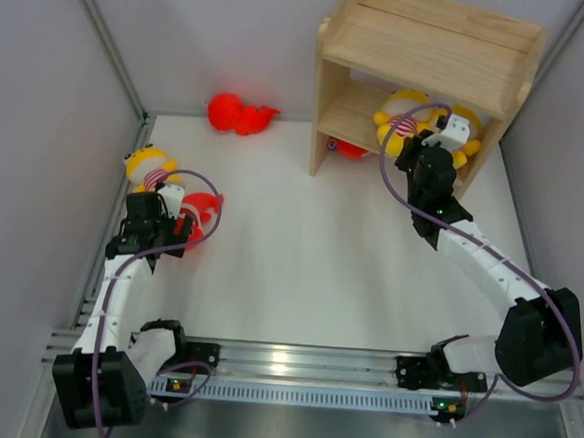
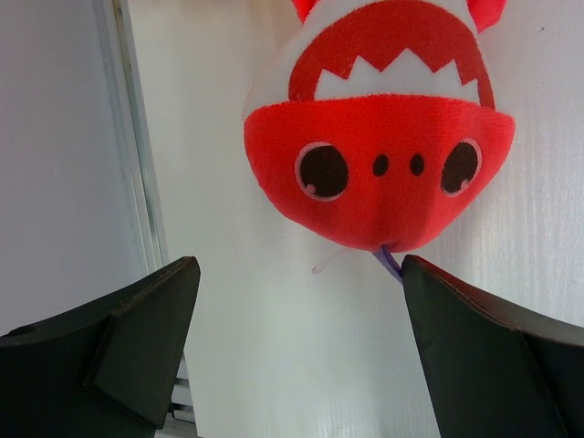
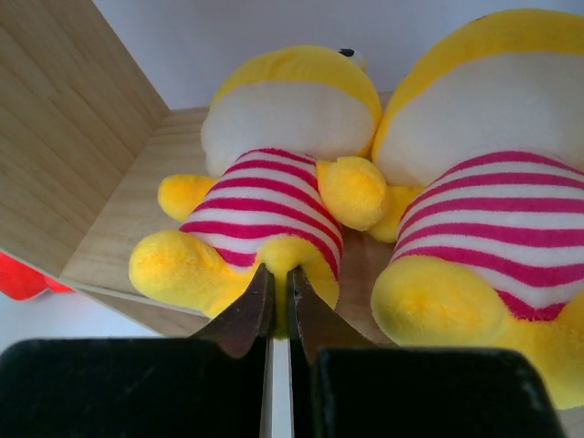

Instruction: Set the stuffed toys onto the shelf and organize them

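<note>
The wooden shelf [image 1: 425, 43] stands at the back right. Two yellow striped toys [image 1: 404, 117] sit side by side on its lower tier. My right gripper [image 1: 421, 140] reaches into that tier. In the right wrist view it [image 3: 278, 285] is shut on the yellow bottom of the left striped toy [image 3: 274, 182], with the second striped toy [image 3: 484, 201] to its right. A red shark [image 1: 202, 216] lies at the left. My left gripper [image 1: 171, 223] is open just short of it. The left wrist view shows the shark's face [image 2: 379, 164] beyond the open gripper [image 2: 301, 306].
A third yellow striped toy [image 1: 150, 164] lies by the left wall behind the left gripper. Another red shark [image 1: 239, 115] lies at the back wall and shows in the right wrist view. A third shark [image 1: 349, 149] peeks from under the shelf.
</note>
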`<move>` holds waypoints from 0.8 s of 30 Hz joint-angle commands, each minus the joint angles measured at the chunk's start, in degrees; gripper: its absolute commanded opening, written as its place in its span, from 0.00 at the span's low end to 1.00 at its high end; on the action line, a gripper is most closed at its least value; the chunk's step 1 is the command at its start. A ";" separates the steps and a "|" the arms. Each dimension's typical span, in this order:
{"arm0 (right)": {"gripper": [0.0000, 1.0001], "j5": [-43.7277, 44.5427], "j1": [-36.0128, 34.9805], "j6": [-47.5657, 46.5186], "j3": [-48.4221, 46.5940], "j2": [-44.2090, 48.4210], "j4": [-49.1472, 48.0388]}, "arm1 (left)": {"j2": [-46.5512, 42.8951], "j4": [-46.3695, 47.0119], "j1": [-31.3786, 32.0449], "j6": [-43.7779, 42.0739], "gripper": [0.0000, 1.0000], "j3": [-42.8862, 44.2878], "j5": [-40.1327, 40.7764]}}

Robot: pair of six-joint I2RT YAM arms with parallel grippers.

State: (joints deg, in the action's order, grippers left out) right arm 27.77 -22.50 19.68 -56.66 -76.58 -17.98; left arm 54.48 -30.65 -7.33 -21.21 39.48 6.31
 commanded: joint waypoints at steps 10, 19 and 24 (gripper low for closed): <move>0.46 -3.77 1.14 -1.75 -0.99 6.17 0.13 | -0.16 -1.16 0.04 -2.07 0.99 4.63 1.60; 0.71 -11.42 0.71 -6.14 -2.49 10.48 5.49 | 1.77 -4.94 0.13 -5.51 0.99 17.00 3.09; 0.72 -14.05 0.62 -8.52 -3.01 11.80 7.08 | 11.51 -4.85 0.04 -4.28 0.98 24.84 2.66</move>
State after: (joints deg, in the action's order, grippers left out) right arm 16.69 -22.22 13.47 -57.12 -66.78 -12.08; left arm 61.12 -35.88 -7.33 -25.61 59.99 8.47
